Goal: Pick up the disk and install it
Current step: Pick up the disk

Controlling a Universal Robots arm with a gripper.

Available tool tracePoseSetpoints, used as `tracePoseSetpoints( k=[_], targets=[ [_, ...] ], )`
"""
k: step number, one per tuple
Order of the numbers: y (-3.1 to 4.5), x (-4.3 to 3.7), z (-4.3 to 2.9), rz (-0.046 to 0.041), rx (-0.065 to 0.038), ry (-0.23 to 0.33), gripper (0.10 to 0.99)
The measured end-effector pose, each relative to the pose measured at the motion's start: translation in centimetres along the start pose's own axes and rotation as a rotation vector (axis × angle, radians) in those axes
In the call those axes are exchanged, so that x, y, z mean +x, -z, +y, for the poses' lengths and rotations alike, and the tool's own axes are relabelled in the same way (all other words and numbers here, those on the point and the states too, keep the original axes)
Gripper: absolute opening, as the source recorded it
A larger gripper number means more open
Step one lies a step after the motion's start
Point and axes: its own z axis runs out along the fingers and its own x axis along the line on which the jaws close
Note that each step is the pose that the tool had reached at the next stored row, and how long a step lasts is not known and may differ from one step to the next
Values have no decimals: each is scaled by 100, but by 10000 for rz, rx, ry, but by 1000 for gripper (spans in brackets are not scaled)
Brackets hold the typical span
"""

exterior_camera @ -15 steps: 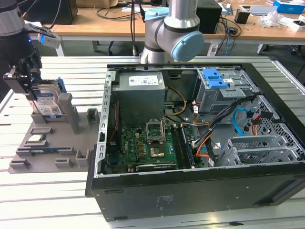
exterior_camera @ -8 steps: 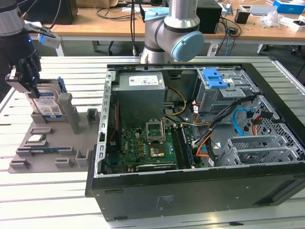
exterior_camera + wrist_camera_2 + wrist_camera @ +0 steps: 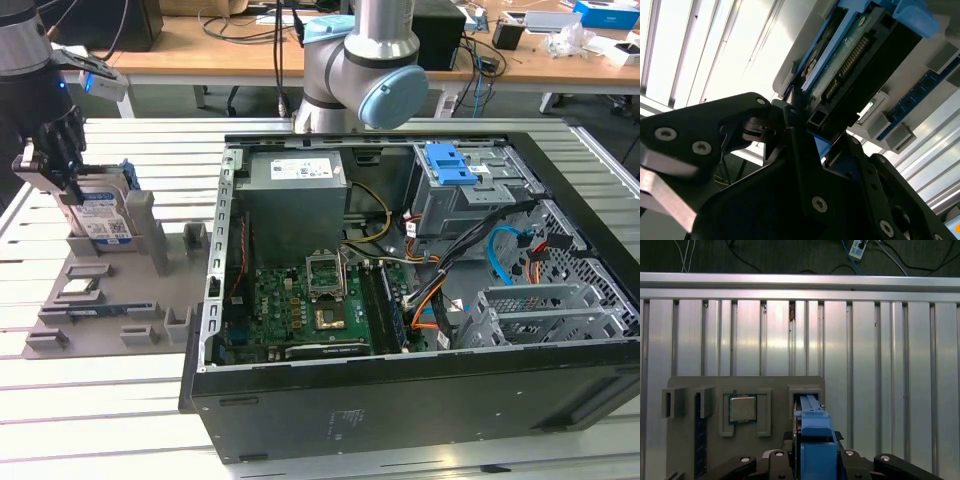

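The slatted bench (image 3: 110,400) carries an open computer case (image 3: 400,405) across the centre and right of the exterior view. A grey fixture tray (image 3: 100,300) sits at middle left. At upper left the gripper (image 3: 72,188) is over the disk (image 3: 103,222). The disk stands on edge in a tray slot, label face toward the lower frame. Its long axis looks upright, connector end (image 3: 850,70) toward the wrist. My fingers (image 3: 792,122) look clamped across its flat faces. I judge it rigid, dense and shock-sensitive, so I grip the caddy sides and stay clear of the pins.
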Motion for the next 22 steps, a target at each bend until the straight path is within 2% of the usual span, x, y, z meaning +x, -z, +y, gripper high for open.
tracePoseSetpoints(
  k=[9, 22],
  targets=[
    [3, 0, -1, 1, 2, 0, 369],
    [143, -7, 4, 1, 0, 0, 369]
  ],
)
